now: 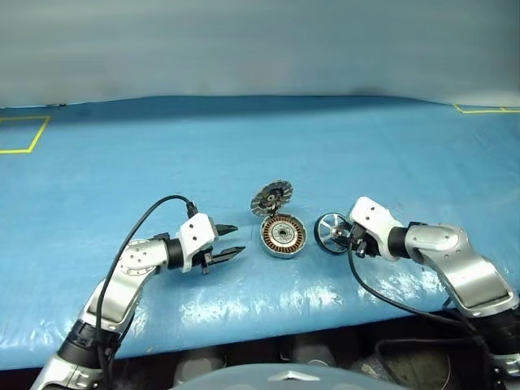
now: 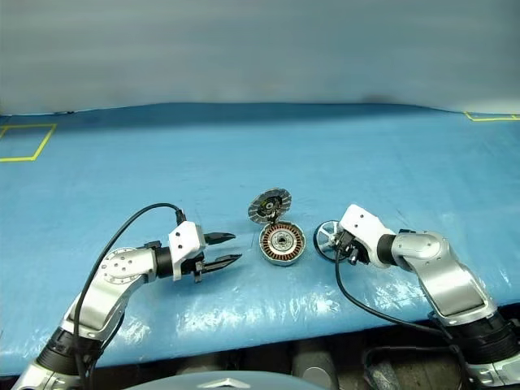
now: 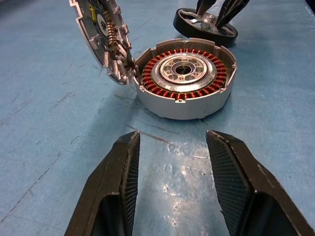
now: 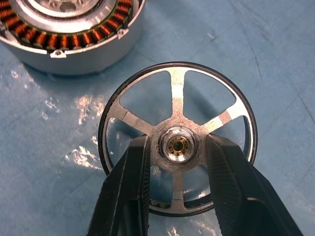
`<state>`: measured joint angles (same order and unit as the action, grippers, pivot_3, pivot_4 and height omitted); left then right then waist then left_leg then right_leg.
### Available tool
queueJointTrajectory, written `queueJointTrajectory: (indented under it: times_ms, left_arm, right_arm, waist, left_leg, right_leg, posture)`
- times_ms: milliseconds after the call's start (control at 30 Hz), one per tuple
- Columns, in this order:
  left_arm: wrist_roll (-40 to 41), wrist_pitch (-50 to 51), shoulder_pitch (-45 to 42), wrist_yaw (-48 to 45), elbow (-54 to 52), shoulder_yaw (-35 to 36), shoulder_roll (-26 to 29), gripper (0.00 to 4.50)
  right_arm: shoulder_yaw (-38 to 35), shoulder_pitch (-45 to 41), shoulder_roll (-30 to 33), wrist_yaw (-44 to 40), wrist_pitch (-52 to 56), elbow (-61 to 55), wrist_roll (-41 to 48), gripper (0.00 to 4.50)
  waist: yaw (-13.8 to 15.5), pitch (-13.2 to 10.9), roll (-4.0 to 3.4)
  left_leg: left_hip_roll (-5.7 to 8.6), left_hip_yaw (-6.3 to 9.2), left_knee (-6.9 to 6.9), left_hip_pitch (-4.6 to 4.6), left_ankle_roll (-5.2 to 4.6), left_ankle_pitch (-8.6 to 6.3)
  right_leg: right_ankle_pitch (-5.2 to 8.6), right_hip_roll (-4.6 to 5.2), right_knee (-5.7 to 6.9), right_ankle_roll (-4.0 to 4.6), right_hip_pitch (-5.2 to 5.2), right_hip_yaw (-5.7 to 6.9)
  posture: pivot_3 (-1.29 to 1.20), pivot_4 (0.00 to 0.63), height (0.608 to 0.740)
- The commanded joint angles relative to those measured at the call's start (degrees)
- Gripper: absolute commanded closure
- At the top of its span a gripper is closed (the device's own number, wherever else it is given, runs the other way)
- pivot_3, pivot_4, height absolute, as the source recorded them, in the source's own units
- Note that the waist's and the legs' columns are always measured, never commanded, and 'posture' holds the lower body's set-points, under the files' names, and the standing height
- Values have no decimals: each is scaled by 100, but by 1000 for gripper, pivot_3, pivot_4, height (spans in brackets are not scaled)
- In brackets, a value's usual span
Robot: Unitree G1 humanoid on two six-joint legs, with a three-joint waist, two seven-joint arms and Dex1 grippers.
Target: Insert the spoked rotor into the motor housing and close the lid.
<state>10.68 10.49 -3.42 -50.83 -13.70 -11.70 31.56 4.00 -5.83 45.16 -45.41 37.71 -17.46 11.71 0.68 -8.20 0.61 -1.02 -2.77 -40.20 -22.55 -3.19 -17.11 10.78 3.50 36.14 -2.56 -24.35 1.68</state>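
Note:
The motor housing [image 1: 283, 236] lies open on the blue table, its copper windings and silver hub [image 3: 183, 73] facing up. Its lid [image 1: 270, 197] stands tilted up from the far rim, dark inner face showing. Just right of the housing the spoked rotor [image 1: 333, 232] tilts up from the cloth. My right gripper [image 4: 177, 143] reaches down through the rotor's gaps, its fingers [image 4: 133, 182] shut on the central hub. My left gripper [image 1: 229, 241] hovers left of the housing, pointing at it, open with nothing between the fingers [image 3: 123, 167].
Wrinkled blue cloth [image 1: 260, 146] covers the whole table. Yellow tape marks sit at the far left [image 1: 24, 134] and far right [image 1: 487, 108]. The table's front edge [image 1: 268, 333] runs just below both arms. Black cables loop off each wrist.

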Motion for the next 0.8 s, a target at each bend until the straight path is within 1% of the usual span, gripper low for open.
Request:
queueJointTrajectory:
  times_ms: [33,133,200,267,467,600,733,800]
  left_arm:
    - [317,-266,65,23,-261,234,-141,2209]
    - [374,-287,139,-26,-308,235,-129,2209]
    - [324,-287,153,11,-277,226,-118,2209]
    - [278,-305,133,21,-210,204,-107,2209]
    - [211,-310,-21,-10,-109,116,-119,2209]
    - [174,-303,-94,-57,-80,70,-114,2209]
    - [151,-301,-63,-77,-91,48,-93,2209]
    - [138,-294,-44,-58,-98,46,-88,2209]
  right_arm:
    - [-606,101,-417,356,5,-529,404,3217]
    - [-853,343,-784,506,109,-1061,792,3217]
    - [-985,465,-1093,556,175,-1481,1250,3217]
    - [-959,537,-1257,590,215,-1785,1471,3217]
    - [-576,550,-1243,580,185,-1909,1463,3217]
    - [-415,490,-1139,629,93,-1495,1186,3217]
    - [-432,412,-1173,564,103,-1373,1339,3217]
    - [-227,366,-1066,503,84,-1365,1201,3217]
  waist:
    - [4,-5,-9]
    - [15,-5,-12]
    - [20,-5,-12]
    - [19,-7,-14]
    - [19,-7,-15]
    - [14,-7,-16]
    - [13,-8,-16]
    - [10,-7,-16]
  left_leg:
    - [-1,-1,0,-2,1,0]
    - [-2,1,3,-6,2,1]
    - [-2,1,3,-6,1,1]
    - [-2,4,4,-7,1,0]
    - [1,2,3,-5,0,0]
    - [0,2,4,-5,1,1]
    - [2,0,4,-7,-1,0]
    - [1,1,4,-6,0,0]
  right_leg:
    - [0,-1,1,0,-4,-1]
    - [0,-1,3,2,-8,1]
    - [0,-1,3,2,-8,1]
    - [0,-1,0,2,-6,3]
    - [0,0,-3,1,-4,2]
    - [0,-2,-3,2,-6,3]
    - [0,0,-4,2,-6,1]
    - [0,-1,-4,2,-7,1]
  posture:
    - [0,150,740]
    - [0,150,740]
    - [0,150,740]
    - [0,150,740]
    - [0,150,740]
    - [0,150,740]
    - [0,150,740]
    - [0,150,740]
